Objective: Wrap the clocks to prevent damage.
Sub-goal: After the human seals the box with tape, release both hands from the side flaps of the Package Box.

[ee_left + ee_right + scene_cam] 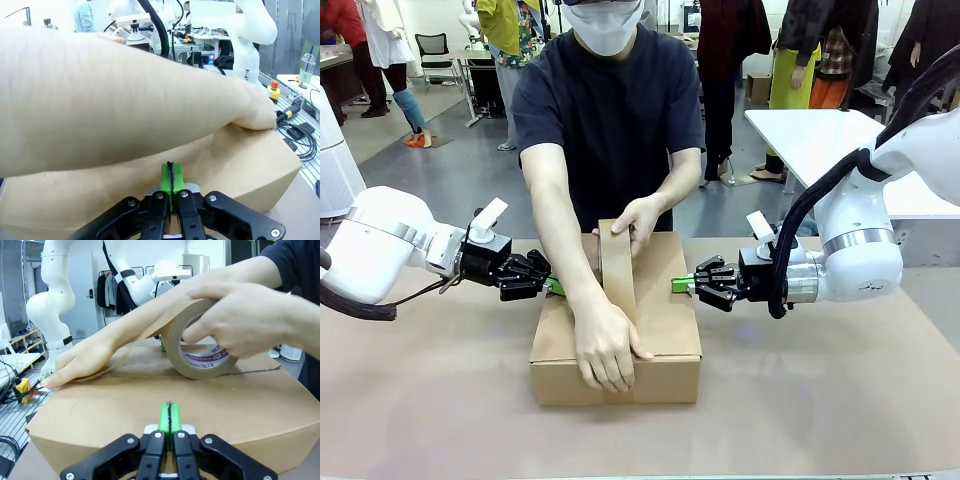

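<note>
Brown cardboard box (660,330) shut at centre frame in the front view on the tan tabletop (430,390), clocks hidden from sight, whereabouts impossible to tell. Strip of brown tape (617,265) laid along the lid, pressed at the near edge by one of the person's hands (607,345), tape roll (197,347) gripped at the far edge by the other hand (638,218). Left gripper (556,287) at the box's left side, green pads (171,180) clenched together, holding nothing, tips over the lid's edge. Right gripper (678,283) at the box's right side, fingers (169,419) likewise pressed tight, empty, tips against the box.
</note>
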Controlling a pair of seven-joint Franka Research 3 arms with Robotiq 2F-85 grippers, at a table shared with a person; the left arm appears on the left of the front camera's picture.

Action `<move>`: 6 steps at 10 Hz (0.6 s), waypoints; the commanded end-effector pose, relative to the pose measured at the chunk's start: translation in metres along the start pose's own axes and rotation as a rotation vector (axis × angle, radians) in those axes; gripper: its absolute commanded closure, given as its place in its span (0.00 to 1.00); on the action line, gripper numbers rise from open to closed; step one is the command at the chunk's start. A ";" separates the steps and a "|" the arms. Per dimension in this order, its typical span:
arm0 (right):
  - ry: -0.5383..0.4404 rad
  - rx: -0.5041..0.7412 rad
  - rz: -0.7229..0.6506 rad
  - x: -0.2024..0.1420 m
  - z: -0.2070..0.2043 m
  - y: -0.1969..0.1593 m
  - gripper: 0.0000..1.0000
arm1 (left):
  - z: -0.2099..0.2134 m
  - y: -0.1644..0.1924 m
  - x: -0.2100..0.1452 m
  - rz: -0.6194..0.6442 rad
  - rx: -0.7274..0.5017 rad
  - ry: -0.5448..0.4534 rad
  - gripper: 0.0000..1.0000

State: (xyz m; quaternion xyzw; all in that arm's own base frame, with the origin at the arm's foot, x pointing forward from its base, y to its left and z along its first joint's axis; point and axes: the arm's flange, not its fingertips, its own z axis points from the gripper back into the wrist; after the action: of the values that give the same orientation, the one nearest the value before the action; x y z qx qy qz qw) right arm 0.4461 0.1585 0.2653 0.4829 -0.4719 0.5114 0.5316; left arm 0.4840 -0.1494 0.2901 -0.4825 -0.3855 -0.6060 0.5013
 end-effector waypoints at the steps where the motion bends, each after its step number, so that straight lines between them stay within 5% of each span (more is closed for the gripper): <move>1: 0.001 -0.009 -0.003 -0.002 -0.002 0.002 0.99 | 0.000 0.000 -0.002 0.004 0.007 0.002 1.00; 6: 0.001 -0.009 -0.003 -0.002 -0.002 0.002 0.99 | 0.000 0.000 -0.002 0.004 0.007 0.002 1.00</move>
State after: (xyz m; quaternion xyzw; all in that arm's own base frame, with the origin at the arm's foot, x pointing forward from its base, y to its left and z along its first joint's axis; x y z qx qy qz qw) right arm 0.4461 0.1585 0.2653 0.4829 -0.4719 0.5114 0.5316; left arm 0.4840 -0.1493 0.2897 -0.4828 -0.3853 -0.6057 0.5016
